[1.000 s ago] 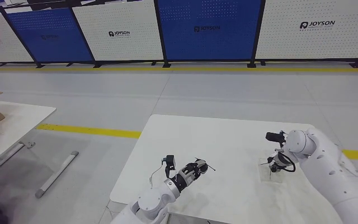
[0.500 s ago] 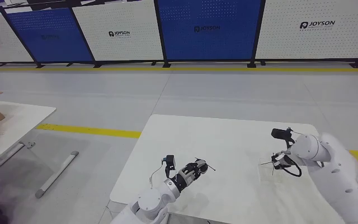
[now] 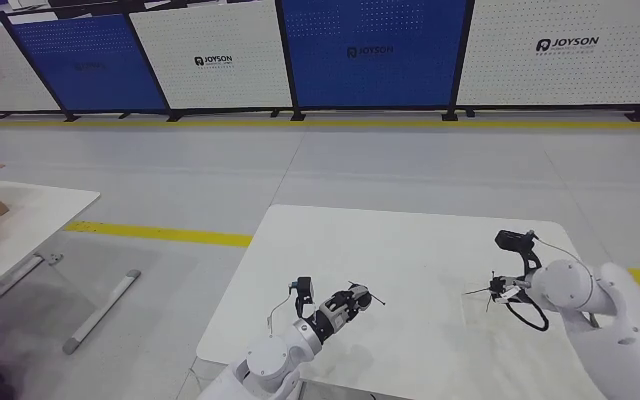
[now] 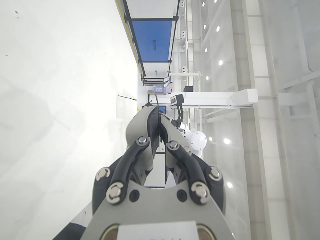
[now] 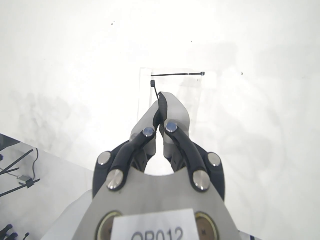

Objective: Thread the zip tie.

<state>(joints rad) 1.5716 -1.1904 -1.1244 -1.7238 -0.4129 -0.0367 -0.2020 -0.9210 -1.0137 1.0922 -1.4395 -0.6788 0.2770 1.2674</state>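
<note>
Zip tie (image 5: pixel 152 84) clamped between right fingers (image 5: pixel 178 109) (head apparently just past tips).

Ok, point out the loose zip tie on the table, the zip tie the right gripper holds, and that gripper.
loose zip tie (image 5: pixel 177 74), right wrist view, mid-strap.
held zip tie (image 5: pixel 152 83), right wrist view, its head.
right gripper (image 5: pixel 162 99), right wrist view, between the shut fingertips.

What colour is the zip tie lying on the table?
Black; thin plastic zip tie, clearest in right wrist view.
</note>
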